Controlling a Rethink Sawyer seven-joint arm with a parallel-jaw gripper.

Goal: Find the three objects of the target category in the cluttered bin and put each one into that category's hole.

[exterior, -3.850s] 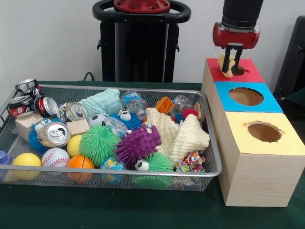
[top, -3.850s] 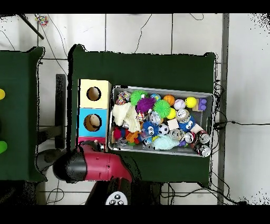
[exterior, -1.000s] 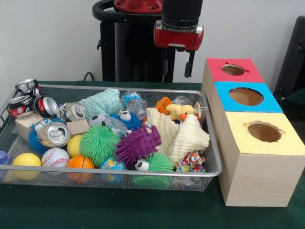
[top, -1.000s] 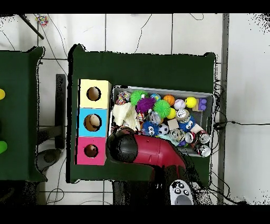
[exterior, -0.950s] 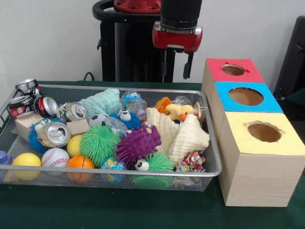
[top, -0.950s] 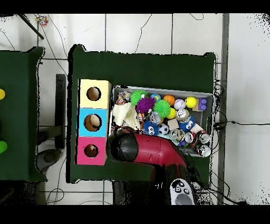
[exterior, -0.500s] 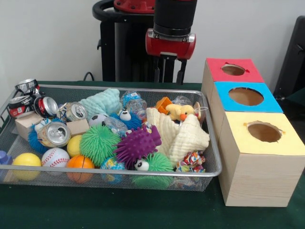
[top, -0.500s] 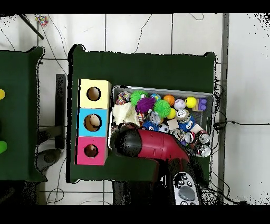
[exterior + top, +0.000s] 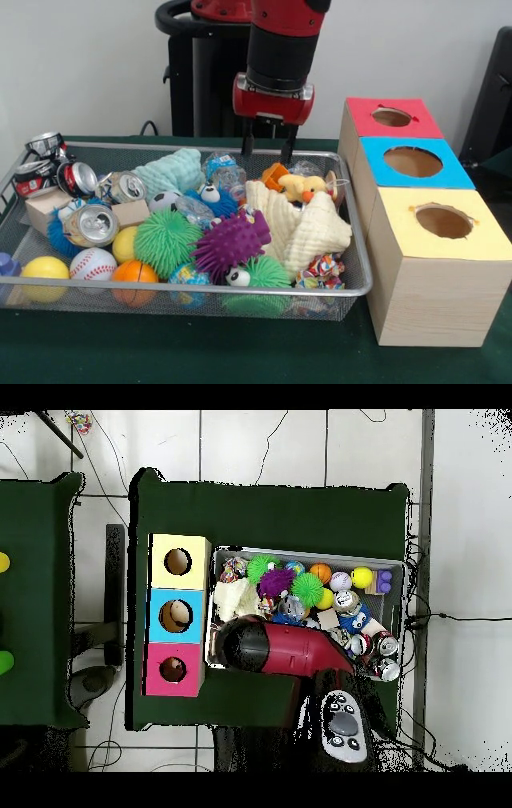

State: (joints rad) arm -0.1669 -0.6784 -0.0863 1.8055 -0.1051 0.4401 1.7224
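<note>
My gripper point(image 9: 266, 149) hangs open and empty over the back of the wire bin point(image 9: 200, 288). Just below and right of its fingertips lie an orange toy point(image 9: 276, 174) and a yellow duck plush point(image 9: 302, 188). A crushed clear bottle point(image 9: 226, 174) lies below its left finger. Right of the bin stand three wooden boxes with a red hole point(image 9: 392, 118), a blue hole point(image 9: 413, 162) and a yellow hole point(image 9: 444, 222). In the overhead view the red arm point(image 9: 270, 649) covers the bin's near side and hides the gripper.
The bin also holds a purple spiky ball point(image 9: 232, 240), green spiky balls point(image 9: 166, 238), cream waffle cloths point(image 9: 308, 224), a mint cloth point(image 9: 170, 170), dented cans point(image 9: 90, 224), a baseball point(image 9: 93, 264) and other balls. A dark chair edge point(image 9: 492, 96) stands far right.
The gripper left the red box, where it held a yellow thing, swung over the bin's back and came lower. It is empty, and a yellow duck shows in the bin.
</note>
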